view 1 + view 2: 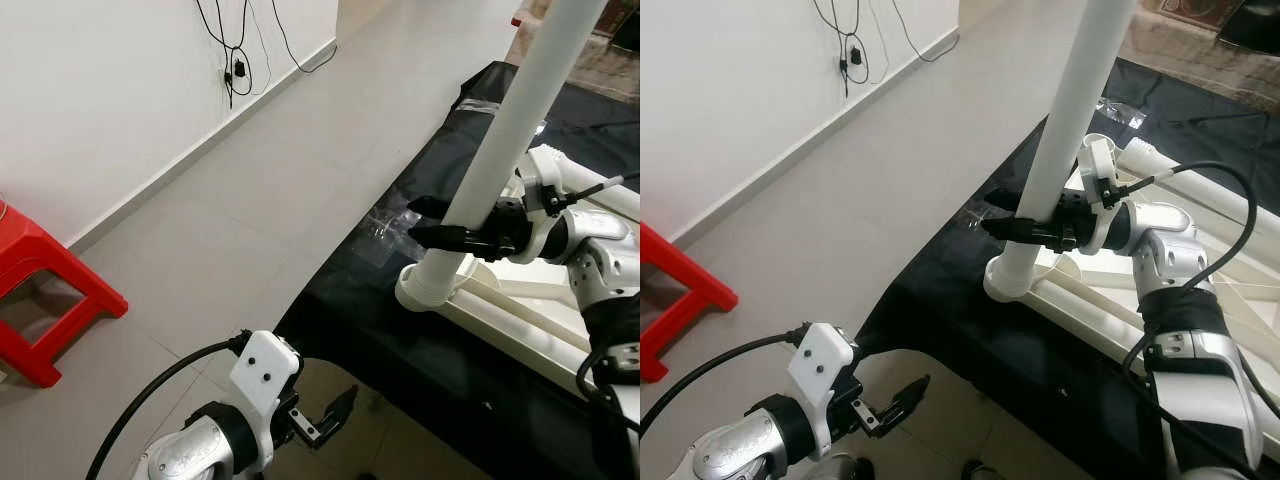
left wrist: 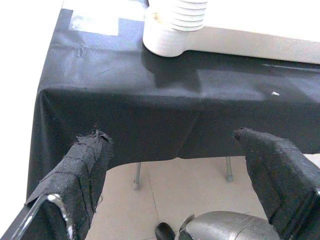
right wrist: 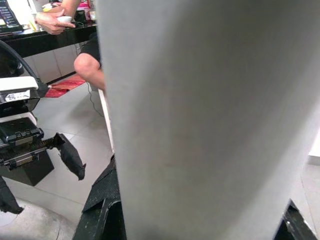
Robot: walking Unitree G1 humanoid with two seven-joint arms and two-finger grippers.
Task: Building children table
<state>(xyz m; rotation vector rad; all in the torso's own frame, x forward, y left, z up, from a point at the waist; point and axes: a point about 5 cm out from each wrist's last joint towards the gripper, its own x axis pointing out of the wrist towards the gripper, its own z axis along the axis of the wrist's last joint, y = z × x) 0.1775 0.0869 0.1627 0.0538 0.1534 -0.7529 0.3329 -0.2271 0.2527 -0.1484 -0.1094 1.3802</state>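
Silver arms, white wrist housings, black cables, black-fingered hands.

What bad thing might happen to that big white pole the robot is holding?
The right gripper has its jaws shut around the long white plastic table leg, which tilts over the white round socket on the tabletop. It could slip or jam crooked there. The socket sits near the edge of the black cloth-covered table, so a hard push might shove the white tabletop off. The left gripper hangs open below, not steadying anything.
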